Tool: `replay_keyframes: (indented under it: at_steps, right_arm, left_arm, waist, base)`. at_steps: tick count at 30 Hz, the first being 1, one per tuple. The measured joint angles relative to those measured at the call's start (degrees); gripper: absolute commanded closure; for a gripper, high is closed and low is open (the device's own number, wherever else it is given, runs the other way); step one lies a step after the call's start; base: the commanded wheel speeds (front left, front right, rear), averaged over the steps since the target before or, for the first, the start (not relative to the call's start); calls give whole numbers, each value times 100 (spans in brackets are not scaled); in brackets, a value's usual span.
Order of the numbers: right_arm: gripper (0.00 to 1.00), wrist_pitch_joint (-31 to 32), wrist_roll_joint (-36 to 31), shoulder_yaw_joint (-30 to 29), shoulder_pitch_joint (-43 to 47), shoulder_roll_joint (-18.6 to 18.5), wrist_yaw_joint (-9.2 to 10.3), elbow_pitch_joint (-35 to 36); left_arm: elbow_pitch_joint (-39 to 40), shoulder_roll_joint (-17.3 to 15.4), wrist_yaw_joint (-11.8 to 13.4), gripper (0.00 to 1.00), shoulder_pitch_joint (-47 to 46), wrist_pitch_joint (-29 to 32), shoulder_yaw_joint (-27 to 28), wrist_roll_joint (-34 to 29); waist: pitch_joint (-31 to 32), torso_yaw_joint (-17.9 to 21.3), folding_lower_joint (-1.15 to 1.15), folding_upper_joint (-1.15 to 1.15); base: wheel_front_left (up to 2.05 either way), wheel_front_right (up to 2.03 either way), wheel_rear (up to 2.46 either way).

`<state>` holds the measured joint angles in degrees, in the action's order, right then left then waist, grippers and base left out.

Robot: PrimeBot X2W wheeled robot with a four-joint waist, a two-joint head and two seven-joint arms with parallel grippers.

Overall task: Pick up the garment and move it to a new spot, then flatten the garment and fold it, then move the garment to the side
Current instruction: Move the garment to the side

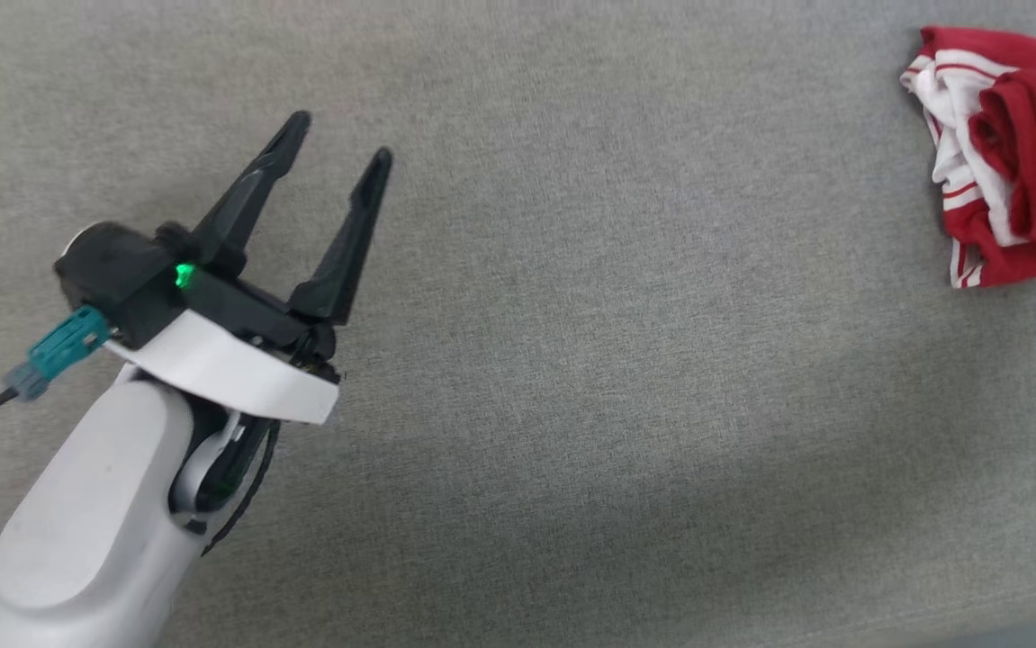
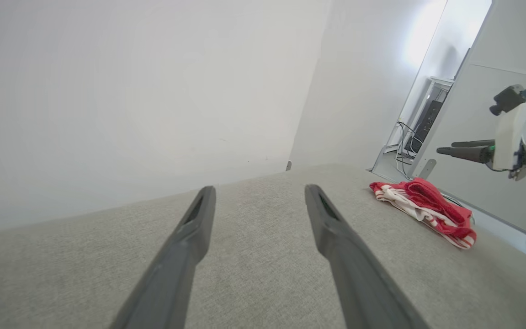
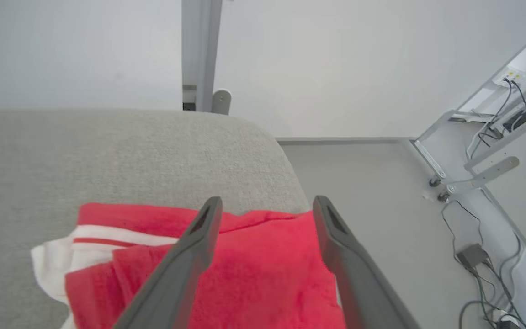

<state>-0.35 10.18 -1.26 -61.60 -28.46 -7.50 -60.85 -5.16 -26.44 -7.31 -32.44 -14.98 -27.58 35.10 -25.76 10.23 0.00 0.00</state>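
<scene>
While my left gripper (image 1: pixel 341 137) hangs over the bare left part of the grey cloth-covered desk (image 1: pixel 572 360), its jaws spread wide and pinching nothing, the work lies far to the right. There the garment (image 1: pixel 1022 162) rests in a compact red bundle with white striped trim turned outward, well apart from that gripper. My right gripper (image 3: pixel 267 201) is above it, jaws spread with no cloth between them.

I judge the garment folded and set aside, so the step in hand is getting clear of it. To do that well, I should keep the right jaws spread and rise straight up before swinging away. That way no fingertip hooks a layer and drags the fold open. I should also avoid any sideways push, because the bundle sits close to the desk's corner.

The head view gives the overall layout but cuts the garment off at the picture's edge. The left wrist view, looking between its own fingers, shows the whole bundle (image 2: pixel 427 205). It also shows my right gripper (image 2: pixel 445 147) in the air, seemingly apart from the cloth. The right wrist view cannot settle that gap. It does show the rounded corner just beyond the garment (image 3: pixel 253 274), with the floor (image 3: pixel 372 183) and cables (image 3: pixel 473 256) below.
</scene>
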Motion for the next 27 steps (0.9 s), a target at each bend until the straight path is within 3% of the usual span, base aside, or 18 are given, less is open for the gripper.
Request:
replay_keyframes:
  at_steps: [14,27]
  right_arm:
    - [0,-1020,666,678,893,654,0,809]
    - [0,-1421,1026,905,2470,1003,0,1980]
  left_arm:
    - [-96,183,0,0,1084,0,1059,-142]
    - [-73,564,0,0,2255,0,2008,-631]
  waist:
    - [786,-271,0,0]
    - [1685,-671,0,0]
  base:
    - [0,0,0]
    - [0,0,0]
